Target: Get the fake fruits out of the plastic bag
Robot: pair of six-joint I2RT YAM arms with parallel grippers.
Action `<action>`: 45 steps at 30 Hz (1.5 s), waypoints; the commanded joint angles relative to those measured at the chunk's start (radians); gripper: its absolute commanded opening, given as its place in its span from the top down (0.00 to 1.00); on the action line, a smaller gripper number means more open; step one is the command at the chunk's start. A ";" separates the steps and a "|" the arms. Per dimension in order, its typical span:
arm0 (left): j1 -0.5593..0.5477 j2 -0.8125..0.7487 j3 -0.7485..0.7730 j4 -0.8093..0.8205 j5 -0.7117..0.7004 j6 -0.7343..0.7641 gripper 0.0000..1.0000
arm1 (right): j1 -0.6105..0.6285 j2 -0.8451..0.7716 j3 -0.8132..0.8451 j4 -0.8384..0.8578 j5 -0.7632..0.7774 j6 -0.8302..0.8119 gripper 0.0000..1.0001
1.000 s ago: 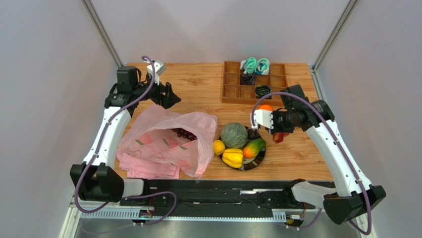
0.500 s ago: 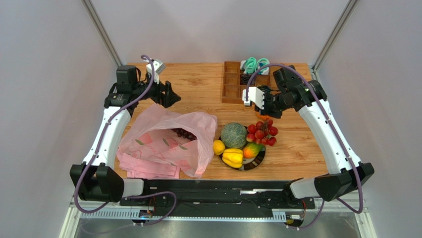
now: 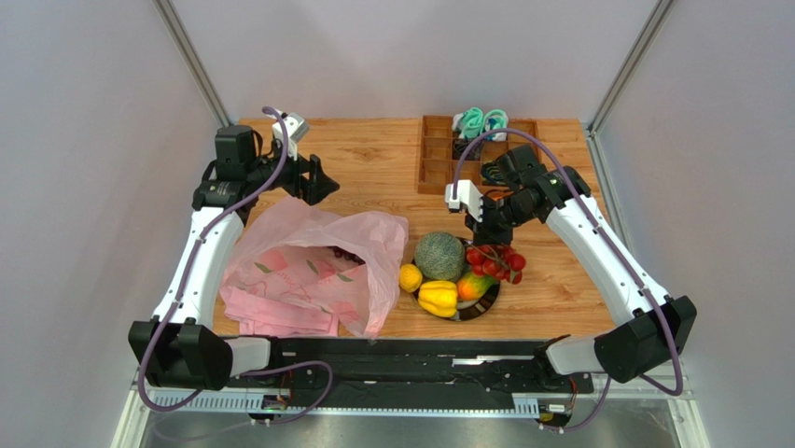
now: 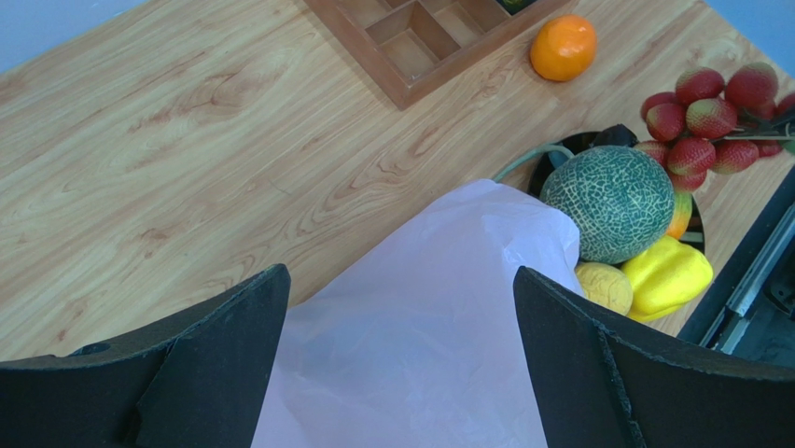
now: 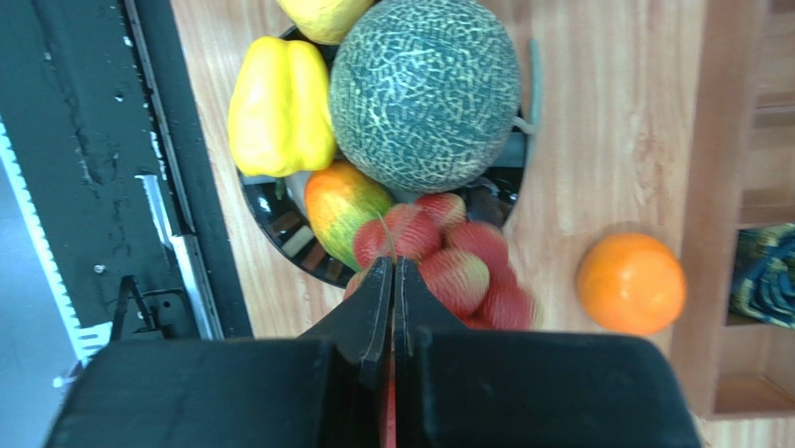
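Observation:
The pink plastic bag (image 3: pixel 308 266) lies at the left with its mouth facing right, and dark purple grapes (image 3: pixel 347 252) show inside it. My left gripper (image 3: pixel 317 180) hovers open above the bag's far end (image 4: pixel 420 355), holding nothing. A black plate (image 3: pixel 483 308) carries the netted melon (image 3: pixel 440 255), lemon (image 3: pixel 411 277), yellow lobed piece (image 3: pixel 439 297) and an orange-green fruit (image 3: pixel 476 283). My right gripper (image 5: pixel 392 263) is shut on the stem of the red berries (image 5: pixel 457 275), which hang blurred over the plate's right rim. The orange (image 5: pixel 631 283) rests on the table behind the plate.
A wooden compartment tray (image 3: pixel 434 161) with teal and black items (image 3: pixel 481 121) stands at the back right. A folded pink cloth (image 3: pixel 280 319) lies under the bag's near side. The black rail (image 3: pixel 401 359) runs along the table's near edge.
My right arm moved from beside the plate with the red berries and swung left, so the cluster now hangs over the plate's right rim. The left arm barely moved.

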 commanded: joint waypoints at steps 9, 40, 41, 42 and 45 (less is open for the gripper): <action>0.000 -0.041 -0.013 0.007 0.007 0.007 0.01 | 0.022 -0.011 0.005 0.058 -0.078 0.051 1.00; -0.001 -0.004 0.011 0.013 0.016 0.001 0.01 | 0.084 0.088 -0.015 0.071 -0.098 0.074 0.63; -0.001 -0.002 0.014 0.013 0.014 0.001 0.01 | 0.085 0.086 -0.016 0.074 -0.098 0.074 0.52; -0.001 -0.001 0.016 0.015 0.014 0.002 0.01 | 0.085 0.085 -0.016 0.076 -0.092 0.076 0.44; -0.001 0.004 0.019 0.013 0.014 -0.001 0.01 | 0.085 0.080 -0.009 0.080 -0.095 0.082 0.28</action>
